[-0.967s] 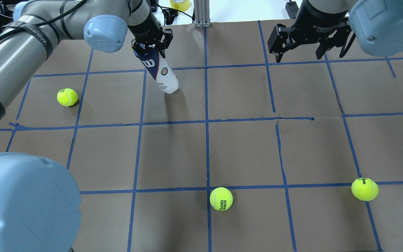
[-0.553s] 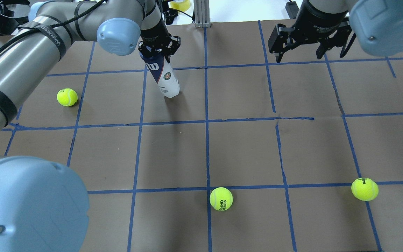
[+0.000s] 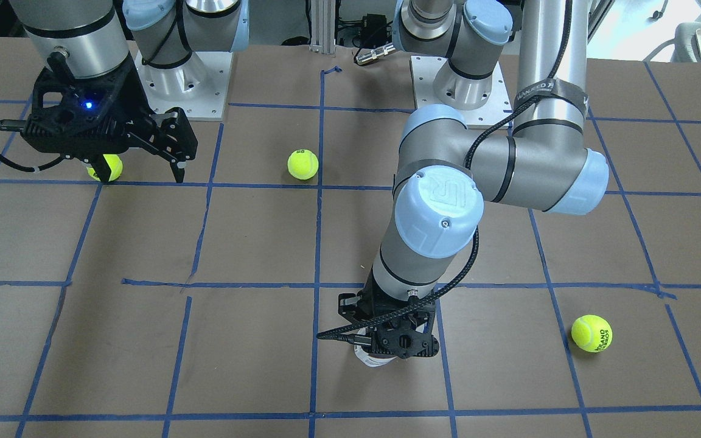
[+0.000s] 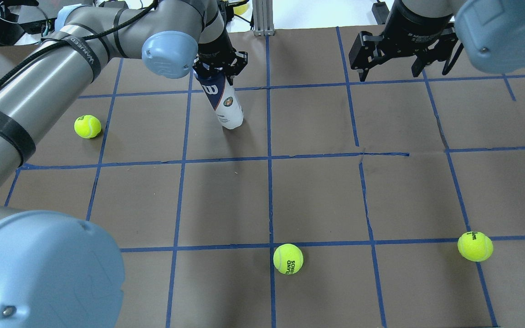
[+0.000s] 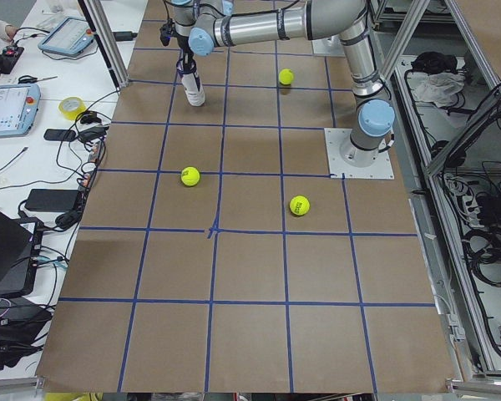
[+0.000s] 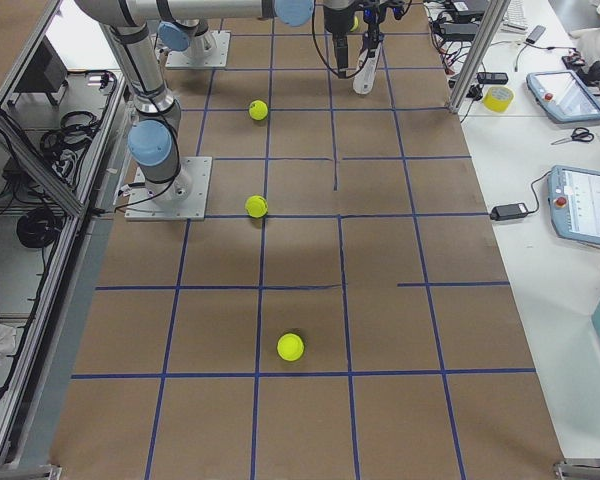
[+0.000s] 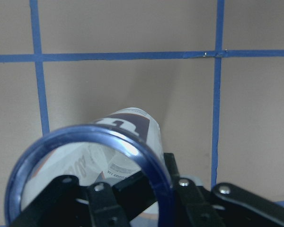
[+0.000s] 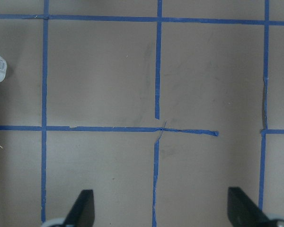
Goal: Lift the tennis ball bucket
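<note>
One end effector [image 4: 220, 69], pointing down, clamps bucket [image 4: 229, 104].

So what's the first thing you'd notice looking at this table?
Probably the tall tennis ball tube at the far side of the table, tilted, with the left arm's fingers clamped near its blue top. Then the five bright yellow tennis balls scattered over the brown, blue-lined surface, while the right arm's fingers hang open and empty.

We are looking over a table [image 5: 250, 351] covered in brown paper, with blue tape lines [image 5: 259, 302] crossing it in a grid. Beside it, a white bench [image 6: 525, 160] is carrying a tablet [image 6: 588, 205] and a yellow tape roll [image 6: 498, 98].
</note>
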